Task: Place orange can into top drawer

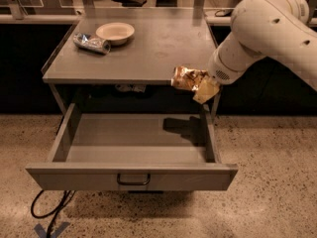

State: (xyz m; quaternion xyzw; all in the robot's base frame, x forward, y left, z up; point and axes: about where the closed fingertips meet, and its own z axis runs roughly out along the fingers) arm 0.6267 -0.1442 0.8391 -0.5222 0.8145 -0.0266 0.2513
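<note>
The orange can, dented with orange-gold and white patches, is held in the air by my gripper at the table's front right edge. The gripper is shut on it, with a tan finger showing below the can. The can hangs above the right rear part of the top drawer, which is pulled wide open and has nothing in it. The can's shadow falls on the drawer floor at the right. The drawer's flat front panel carries a dark handle.
On the grey table stand a cream bowl and a silver-blue can lying at the back left. A black cable lies on the speckled floor under the drawer's left corner. My white arm fills the upper right.
</note>
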